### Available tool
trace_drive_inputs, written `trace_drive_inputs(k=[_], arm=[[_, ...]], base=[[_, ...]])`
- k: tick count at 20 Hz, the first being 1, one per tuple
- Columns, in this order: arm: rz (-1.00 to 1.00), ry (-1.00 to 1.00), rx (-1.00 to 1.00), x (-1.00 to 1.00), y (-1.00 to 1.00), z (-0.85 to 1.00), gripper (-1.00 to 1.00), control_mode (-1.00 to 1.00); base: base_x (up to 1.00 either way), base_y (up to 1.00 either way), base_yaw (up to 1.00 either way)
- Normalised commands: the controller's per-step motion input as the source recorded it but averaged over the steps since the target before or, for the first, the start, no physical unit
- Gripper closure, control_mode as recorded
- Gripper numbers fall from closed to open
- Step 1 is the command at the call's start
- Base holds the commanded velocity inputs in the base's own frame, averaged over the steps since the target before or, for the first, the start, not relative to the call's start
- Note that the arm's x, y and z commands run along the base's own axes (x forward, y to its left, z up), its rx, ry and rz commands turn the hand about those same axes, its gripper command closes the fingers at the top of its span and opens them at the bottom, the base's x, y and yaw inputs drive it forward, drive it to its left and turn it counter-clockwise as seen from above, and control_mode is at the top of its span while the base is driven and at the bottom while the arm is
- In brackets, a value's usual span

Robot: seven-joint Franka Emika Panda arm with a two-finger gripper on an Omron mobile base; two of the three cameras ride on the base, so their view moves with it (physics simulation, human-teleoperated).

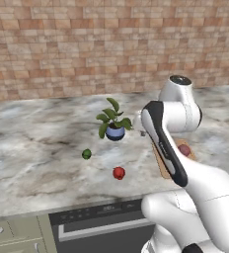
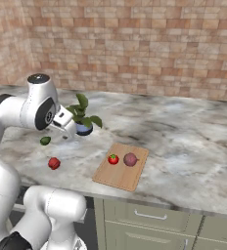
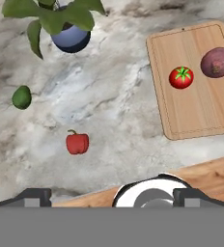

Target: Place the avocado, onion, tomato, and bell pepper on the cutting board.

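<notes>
My jaws [image 2: 66,133] hang above the table [image 2: 184,141], clear of every item; the tips sit wide apart at the bottom of the hand view, holding nothing. The bell pepper [image 3: 77,143] lies on the table below and ahead of my jaws, slightly to their left in the hand view. The avocado [image 3: 21,97] lies farther out to the left, near the potted plant [image 3: 68,29]. The cutting board [image 3: 193,116] lies well off to the right, carrying the tomato [image 3: 181,77] and the onion [image 3: 218,62], close together but apart.
</notes>
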Motion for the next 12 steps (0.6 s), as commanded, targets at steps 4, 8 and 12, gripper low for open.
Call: trace_drive_inputs(k=[4, 8, 12], arm=[[0.02, 0.0, 0.0, -0.25, 0.39, 0.0, -1.0, -1.0], [0.04, 0.0, 0.0, -0.07, 0.25, -0.11, -1.0, -1.0], [0.09, 0.0, 0.0, 0.0, 0.25, -0.16, -1.0, -1.0]], base=[[0.0, 0.0, 0.0], [0.0, 0.0, 0.0], [0.0, 0.0, 0.0]])
